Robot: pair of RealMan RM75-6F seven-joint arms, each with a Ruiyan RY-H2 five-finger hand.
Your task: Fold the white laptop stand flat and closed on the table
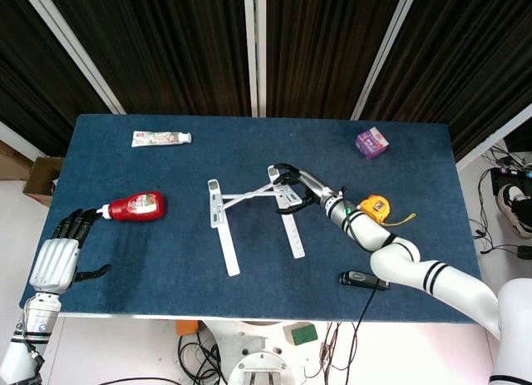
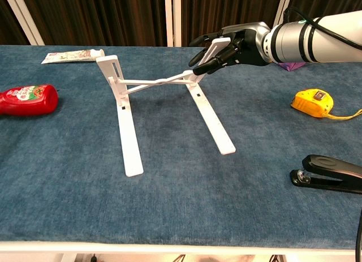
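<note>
Now right hand (image 2: 226,50) grips laptop stand (image 2: 127,126) upright.

White laptop stand (image 2: 169,80), blue table (image 2: 169,200), red ketchup bottle (image 1: 137,205), yellow tape measure (image 2: 314,100), seemingly purple box (image 1: 371,141).

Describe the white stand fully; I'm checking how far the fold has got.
The stand looks like white plastic or painted metal: two long base rails flat on the blue table, crossed braces between them, and two short uprights tipped forward over the rails. It is partly folded, not flat. The right hand holds the right upright; nothing else touches it.
</note>
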